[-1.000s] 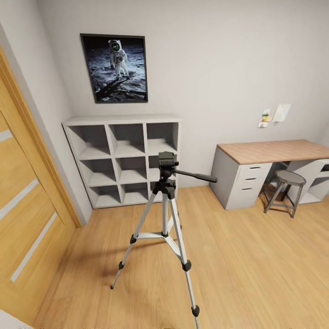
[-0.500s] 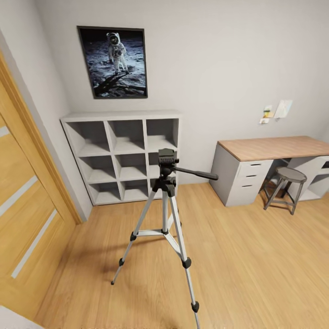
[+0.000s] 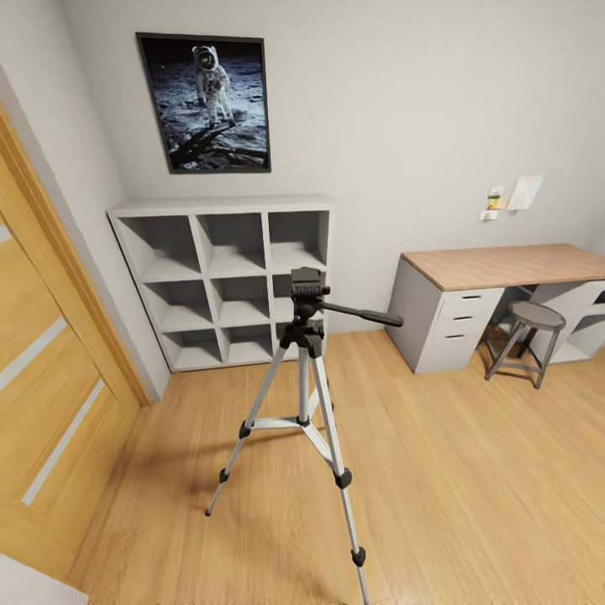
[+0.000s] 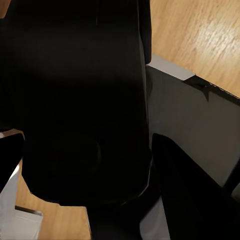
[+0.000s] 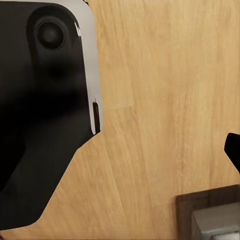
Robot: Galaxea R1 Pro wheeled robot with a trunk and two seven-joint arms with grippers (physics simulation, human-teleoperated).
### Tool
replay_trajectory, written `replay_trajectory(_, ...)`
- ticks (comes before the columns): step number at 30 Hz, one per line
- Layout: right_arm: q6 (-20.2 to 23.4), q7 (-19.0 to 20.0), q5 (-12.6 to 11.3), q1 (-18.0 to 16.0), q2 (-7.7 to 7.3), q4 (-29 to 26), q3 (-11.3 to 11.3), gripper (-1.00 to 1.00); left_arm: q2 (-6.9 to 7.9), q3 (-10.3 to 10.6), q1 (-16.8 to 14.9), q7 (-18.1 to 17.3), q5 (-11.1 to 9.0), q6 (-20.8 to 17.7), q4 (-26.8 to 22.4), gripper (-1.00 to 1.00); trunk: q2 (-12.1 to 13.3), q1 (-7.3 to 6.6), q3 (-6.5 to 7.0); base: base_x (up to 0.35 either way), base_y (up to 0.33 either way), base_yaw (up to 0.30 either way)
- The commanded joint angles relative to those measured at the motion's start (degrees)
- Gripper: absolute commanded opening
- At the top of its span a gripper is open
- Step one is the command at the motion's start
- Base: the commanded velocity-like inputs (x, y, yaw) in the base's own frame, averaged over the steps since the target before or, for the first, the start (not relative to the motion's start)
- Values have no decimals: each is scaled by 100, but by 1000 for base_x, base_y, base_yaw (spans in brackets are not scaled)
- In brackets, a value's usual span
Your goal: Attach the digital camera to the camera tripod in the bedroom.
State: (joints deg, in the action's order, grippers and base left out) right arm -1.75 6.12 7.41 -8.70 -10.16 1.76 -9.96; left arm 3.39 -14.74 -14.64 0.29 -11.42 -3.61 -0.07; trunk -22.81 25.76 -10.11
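Camera tripod (image 3: 304, 395): stands free on the wood floor (image 3: 470, 487) mid-room, legs splayed for balance, black head bare and level, pan handle (image 3: 363, 315) pointing toward the desk (image 3: 504, 265); cube shelf (image 3: 227, 281) behind it. Digital camera: possibly the dark bulk in the left wrist view, unconfirmed. Fingers, both arms: state cannot be told.

A home bedroom or study: pale grey walls meet a light wood floor (image 3: 470, 470), with a wooden door (image 3: 42, 378) at nine o'clock. At eleven o'clock an astronaut moon poster (image 3: 206, 102) hangs above a grey cube shelf (image 3: 223, 281). At two o'clock stands a wood-topped desk (image 3: 504, 265) with drawers and a round stool (image 3: 525, 336).
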Motion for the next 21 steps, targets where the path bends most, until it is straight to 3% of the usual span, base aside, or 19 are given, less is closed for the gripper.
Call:
replay_trajectory(1, -18, 12, 59, -9, -3, 17, -50, 100, -1, 6, -4, -2, -47, -22, -2, -100, -11, 3, -20, 0, 0, 0)
replay_trajectory(21, -18, 12, 59, -9, -3, 17, -50, 100, -14, 15, -6, -3, -35, -8, -2, -100, -11, 3, -205, 0, 0, 0)
